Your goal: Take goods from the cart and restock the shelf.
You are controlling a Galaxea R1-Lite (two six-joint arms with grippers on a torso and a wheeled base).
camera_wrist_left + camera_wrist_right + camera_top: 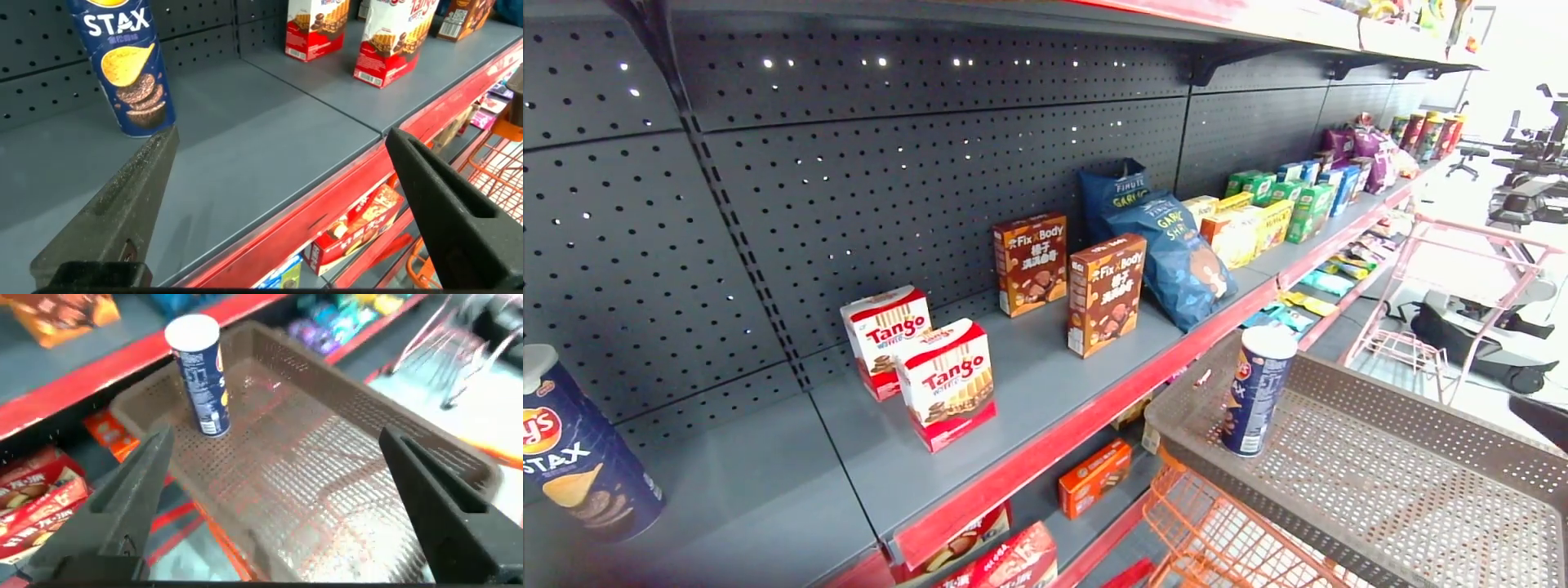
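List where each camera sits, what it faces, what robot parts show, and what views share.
Head view: on the head, facing down along the shelf and cart tray.
Left wrist view: on the left wrist, facing the shelf past the open left gripper.
Right wrist view: on the right wrist, facing the cart tray past the open right gripper.
Shared: head and left wrist, the Stax can; head and right wrist, the cart can.

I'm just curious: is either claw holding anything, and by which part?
Nothing is held. The left claw is open over the shelf; the right claw is open over the cart tray, apart from the can.
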